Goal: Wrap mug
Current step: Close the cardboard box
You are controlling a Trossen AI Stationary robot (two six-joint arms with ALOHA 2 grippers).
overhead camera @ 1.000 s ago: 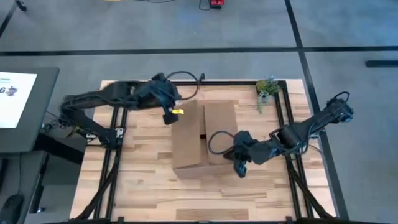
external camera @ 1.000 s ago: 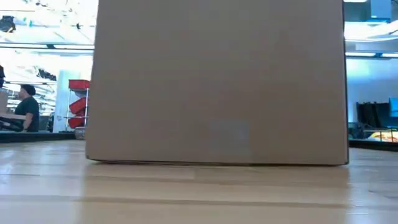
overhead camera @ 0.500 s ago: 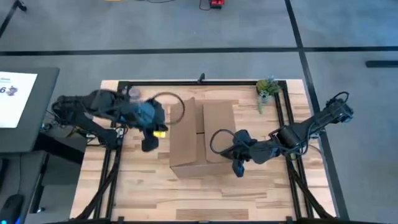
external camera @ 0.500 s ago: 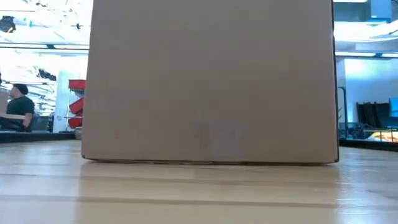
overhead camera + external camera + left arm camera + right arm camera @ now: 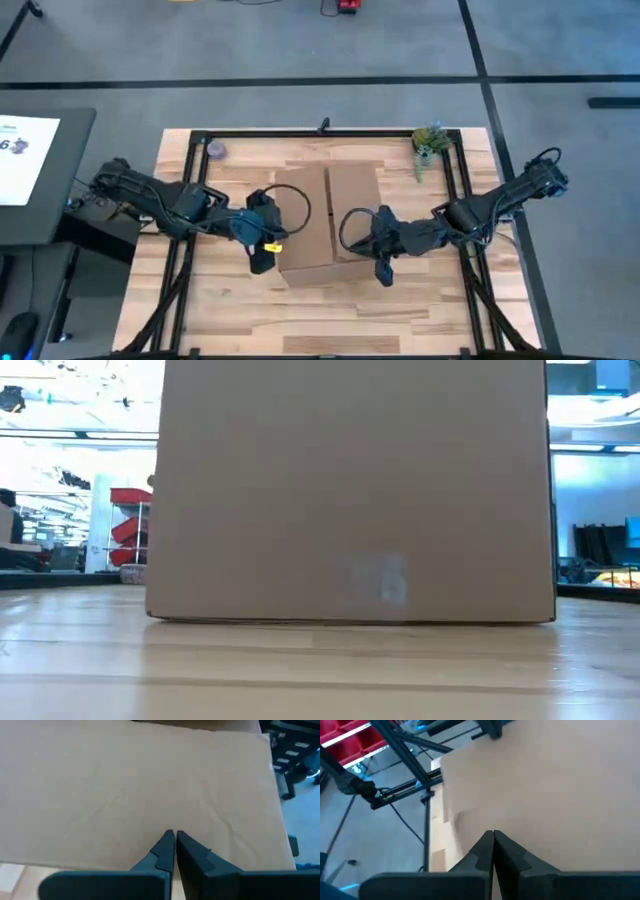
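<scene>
We have a cardboard box (image 5: 327, 225) mid-counter (image 5: 230, 300), top flaps folded shut with a seam running near–far down the middle. The small purple mug stands at the far left corner of the counter.

Left pincer (image 5: 262, 240) sits against the box's left wall, toward the near corner. In the left wrist view its fingers (image 5: 167, 851) are pressed together, tips right at the cardboard, holding nothing.

Right pincer (image 5: 380, 245) is at the box's right side, near half, above or on the right flap — which one we can't tell from overhead. Right wrist view shows its fingers (image 5: 490, 849) closed too, nothing pinched, cardboard right in front.

So the key relation: the box lies between the two pincers, right of the left one and left of the right one, long axis near–far. Both are about equally close; neither is clearly nearer.

Our read: we're bracing or squaring the box from both sides, likely before sealing. Risk is uneven pushing that skews or slides the box on the wood.

The low view is filled by the box's near wall; a small plant (image 5: 430, 143) stands at the far right corner of the counter, well apart.
</scene>
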